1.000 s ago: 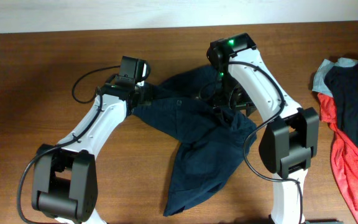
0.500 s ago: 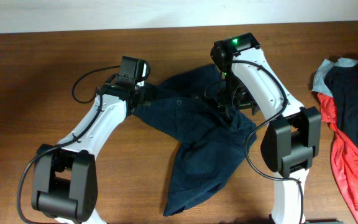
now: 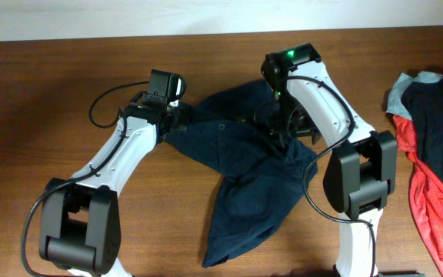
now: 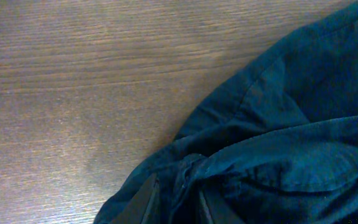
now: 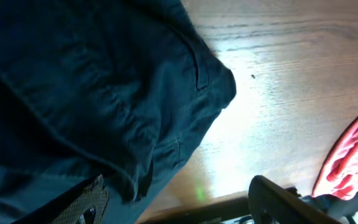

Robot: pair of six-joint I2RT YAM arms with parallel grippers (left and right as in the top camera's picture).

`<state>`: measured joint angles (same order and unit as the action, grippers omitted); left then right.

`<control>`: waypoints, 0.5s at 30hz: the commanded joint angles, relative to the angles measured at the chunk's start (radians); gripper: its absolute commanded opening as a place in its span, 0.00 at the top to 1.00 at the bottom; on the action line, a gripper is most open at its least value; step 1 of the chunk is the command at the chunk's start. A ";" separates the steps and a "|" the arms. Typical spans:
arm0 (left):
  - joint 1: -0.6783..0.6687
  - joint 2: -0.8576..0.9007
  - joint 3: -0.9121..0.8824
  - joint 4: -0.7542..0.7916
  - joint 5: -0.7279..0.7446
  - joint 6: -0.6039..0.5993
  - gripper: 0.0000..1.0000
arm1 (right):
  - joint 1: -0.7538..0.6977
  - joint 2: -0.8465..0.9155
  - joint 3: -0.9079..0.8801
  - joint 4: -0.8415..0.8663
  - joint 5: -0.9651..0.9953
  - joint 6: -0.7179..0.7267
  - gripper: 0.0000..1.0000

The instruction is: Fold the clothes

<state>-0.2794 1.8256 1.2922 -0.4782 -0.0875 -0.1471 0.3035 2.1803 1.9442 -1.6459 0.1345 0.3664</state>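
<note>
right end effector (image 5: 182, 198) shifted right, released over shorts (image 3: 244, 181) | left end effector (image 4: 174, 202) grasping shorts' edge

Left tool (image 4: 176, 200) clamped narrow, right tool (image 5: 182, 202) spread wide

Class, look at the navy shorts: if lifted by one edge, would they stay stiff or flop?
Probably floppy: the navy shorts lie in soft creases and bunch where the left gripper pinches them. Lifted by one edge, they would likely drape, not hold shape. The thin folds suggest lightness.
</note>
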 commanded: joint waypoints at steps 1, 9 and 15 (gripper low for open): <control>0.001 0.014 0.014 -0.001 -0.015 0.005 0.80 | -0.004 0.001 -0.054 0.027 0.017 0.014 0.22; 0.001 0.014 0.014 -0.001 -0.015 0.005 0.80 | -0.014 0.001 -0.087 0.076 0.025 0.013 0.33; 0.001 0.014 0.014 -0.001 -0.015 0.005 0.80 | -0.050 0.001 -0.087 0.057 0.028 0.013 0.82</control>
<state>-0.2794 1.8256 1.2922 -0.4782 -0.0872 -0.1471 0.2798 2.1803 1.8610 -1.5795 0.1413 0.3714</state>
